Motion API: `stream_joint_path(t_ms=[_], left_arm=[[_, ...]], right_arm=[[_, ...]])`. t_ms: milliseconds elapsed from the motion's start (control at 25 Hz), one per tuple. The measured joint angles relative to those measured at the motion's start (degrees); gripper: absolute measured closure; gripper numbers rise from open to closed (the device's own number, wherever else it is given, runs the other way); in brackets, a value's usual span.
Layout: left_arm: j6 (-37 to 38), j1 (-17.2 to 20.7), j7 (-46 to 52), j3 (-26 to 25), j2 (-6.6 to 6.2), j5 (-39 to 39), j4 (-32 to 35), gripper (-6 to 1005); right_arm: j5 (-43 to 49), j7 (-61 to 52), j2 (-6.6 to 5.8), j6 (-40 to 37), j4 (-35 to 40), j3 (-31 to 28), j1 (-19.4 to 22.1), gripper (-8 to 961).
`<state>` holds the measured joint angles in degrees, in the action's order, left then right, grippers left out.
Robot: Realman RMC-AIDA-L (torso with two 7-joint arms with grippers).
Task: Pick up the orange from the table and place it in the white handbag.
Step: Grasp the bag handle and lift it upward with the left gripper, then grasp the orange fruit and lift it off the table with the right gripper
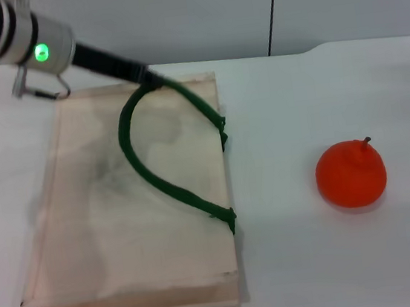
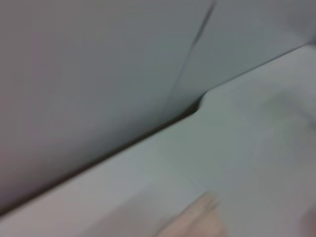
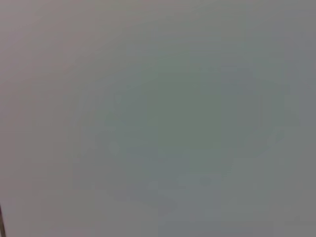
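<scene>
White handbag (image 1: 147, 228): laid flat on the white surface (image 1: 337, 257), interior hidden, contents not discernible.
Green handle (image 1: 155, 171): looped across the bag, its far end met by the left end effector (image 1: 147, 77).
Left end effector state: closed on the green handle.
Orange (image 1: 350, 173): set on the surface, well apart from the bag on the robot's right.

- The left arm (image 1: 19, 38) reached in from the upper left of the head view, a green light lit on its white wrist.
- Its dark pincer (image 1: 143, 77) extended forward; it was closed on the green handle.
- The right arm was out of sight.
</scene>
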<state>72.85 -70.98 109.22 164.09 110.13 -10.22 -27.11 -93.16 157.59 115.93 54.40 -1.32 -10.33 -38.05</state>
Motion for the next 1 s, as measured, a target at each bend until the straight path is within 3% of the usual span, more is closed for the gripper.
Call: stream_joint_path(t_ms=[120,600,1000], left_arm=[[6.15,-2.94,-2.30,0.00,-1.01,2.30,-2.45,870],[30.31,-12.34,-9.96,0.09,-1.55,3.71,-14.41,875],[41.70,-13.89,-10.40,0.08,-1.97,5.05,-27.62,878]], right_arm=[[-0.01,0.00,-0.01,0.00,0.01,-0.04,0.00,62],[-0.01,-0.08,0.00,0.01,0.00,-0.04,0.38,62],[0.06,-3.77,0.00,-0.45,0.48,0.09,0.99,62]])
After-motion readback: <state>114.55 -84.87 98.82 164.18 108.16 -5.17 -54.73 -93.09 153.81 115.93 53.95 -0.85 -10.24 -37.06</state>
